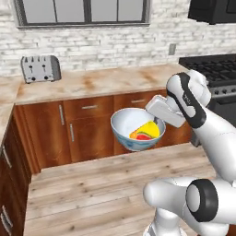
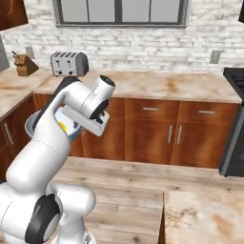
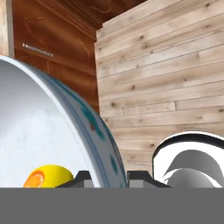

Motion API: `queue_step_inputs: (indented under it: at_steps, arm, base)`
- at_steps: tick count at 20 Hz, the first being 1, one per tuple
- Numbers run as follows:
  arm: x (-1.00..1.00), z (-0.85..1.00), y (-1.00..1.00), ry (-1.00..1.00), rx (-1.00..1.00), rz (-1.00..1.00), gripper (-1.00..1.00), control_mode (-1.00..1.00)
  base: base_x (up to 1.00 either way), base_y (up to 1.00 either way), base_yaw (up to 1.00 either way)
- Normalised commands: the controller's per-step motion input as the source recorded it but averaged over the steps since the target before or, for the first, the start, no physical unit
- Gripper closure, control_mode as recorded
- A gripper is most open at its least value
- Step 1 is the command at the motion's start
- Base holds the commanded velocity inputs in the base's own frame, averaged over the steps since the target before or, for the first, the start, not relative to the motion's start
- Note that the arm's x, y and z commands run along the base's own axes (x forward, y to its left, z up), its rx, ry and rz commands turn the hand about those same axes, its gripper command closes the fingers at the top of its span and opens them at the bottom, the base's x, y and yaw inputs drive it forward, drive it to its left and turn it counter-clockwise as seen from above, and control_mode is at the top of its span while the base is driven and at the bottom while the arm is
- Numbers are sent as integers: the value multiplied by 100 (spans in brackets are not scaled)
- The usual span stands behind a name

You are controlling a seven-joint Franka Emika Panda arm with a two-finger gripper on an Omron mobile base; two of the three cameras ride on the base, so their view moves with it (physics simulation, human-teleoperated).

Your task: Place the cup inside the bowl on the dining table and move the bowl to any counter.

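Now the hand (image 1: 158, 120) pinches the bowl's (image 1: 126, 123) rim, holding it in the air over the wood floor (image 1: 92, 184), cup (image 1: 148, 131) inside, short of the surface (image 1: 97, 82).

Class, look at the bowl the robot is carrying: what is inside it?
Inside the bowl lies the yellow cup, tipped on its side, with a red patch showing. The gripper pinches the bowl's rim. The bowl's near wall hides the lowest part of its floor.
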Motion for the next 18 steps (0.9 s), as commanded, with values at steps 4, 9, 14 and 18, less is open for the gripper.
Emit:
queue_step_inputs:
  at_steps: [4,9,14,18]
  arm:
    - [0,0,0,0,0,0,100,100]
    - [0,0,0,0,0,0,100,100]
    - [0,0,0,0,0,0,100,100]
    - [0,0,0,0,0,0,100,100]
  base:
    - [100,14,-1]
    - [100,4,-5]
    - [100,0,-7]
    - [92,0,-6]
